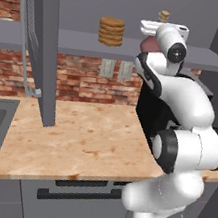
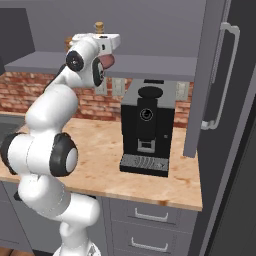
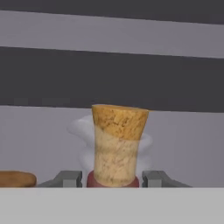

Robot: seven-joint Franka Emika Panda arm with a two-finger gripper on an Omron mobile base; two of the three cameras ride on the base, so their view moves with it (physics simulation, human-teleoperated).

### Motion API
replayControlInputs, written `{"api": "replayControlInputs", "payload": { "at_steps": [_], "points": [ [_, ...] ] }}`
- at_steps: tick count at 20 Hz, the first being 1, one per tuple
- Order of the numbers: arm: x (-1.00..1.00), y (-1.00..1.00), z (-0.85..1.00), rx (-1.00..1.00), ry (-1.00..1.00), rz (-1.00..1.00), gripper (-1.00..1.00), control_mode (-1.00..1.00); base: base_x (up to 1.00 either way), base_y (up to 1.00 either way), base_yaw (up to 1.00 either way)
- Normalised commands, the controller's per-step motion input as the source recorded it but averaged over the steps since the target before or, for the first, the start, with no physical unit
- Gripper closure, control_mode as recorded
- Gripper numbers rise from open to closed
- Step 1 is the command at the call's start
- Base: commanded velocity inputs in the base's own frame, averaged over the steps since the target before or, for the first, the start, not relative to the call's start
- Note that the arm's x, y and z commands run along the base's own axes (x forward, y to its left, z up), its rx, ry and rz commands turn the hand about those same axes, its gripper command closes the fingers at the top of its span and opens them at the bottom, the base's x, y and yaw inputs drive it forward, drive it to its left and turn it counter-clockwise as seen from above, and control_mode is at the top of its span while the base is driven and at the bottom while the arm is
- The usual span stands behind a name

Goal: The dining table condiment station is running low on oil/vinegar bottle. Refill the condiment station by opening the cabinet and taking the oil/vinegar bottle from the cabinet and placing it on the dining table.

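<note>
cabinet door (image 1: 41, 43): swung wide open at the left of the coffee machine, its silver bar handle (image 1: 27, 41) facing out; opening step looks done
stacked biscuits (image 1: 111, 31): on the grey cabinet shelf (image 1: 82, 40), left of the gripper, not part of the job
gripper (image 3: 111, 178): up at shelf height above the coffee machine, fingers (image 3: 65, 178) standing close on either side of the bottle's neck, seemingly clamped on it
oil/vinegar bottle (image 3: 116, 146): tan cork between the fingers, reddish body just showing beneath; in the right base view its round body (image 2: 107, 61) sits under the hand, above the shelf edge
coffee machine (image 2: 145, 127): black, on the wooden worktop (image 1: 90, 138) directly below the shelf
progress: cabinet open, bottle apparently grasped, roughly halfway by my judgement
left to do: lift it out past the shelf, drive to the dining table, set it down upright
risk: thin neck could slip or tilt during the carry
</note>
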Motion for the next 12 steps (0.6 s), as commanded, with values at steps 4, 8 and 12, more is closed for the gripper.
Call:
{"api": "replayControlInputs", "payload": {
  "at_steps": [4, 8, 12],
  "points": [
    [-1.00, -0.02, 0.56, 0.00, 0.00, -0.02, 1.00, -1.00, 0.00, 0.00, 0.00],
    [-1.00, -0.09, 0.35, 0.00, 0.01, 0.00, 1.00, -1.00, 0.00, 0.00, 0.00],
    [-1.00, -0.05, 0.01, 0.00, 0.02, 0.02, 1.00, -1.00, 0.00, 0.00, 0.00]
  ]
}}
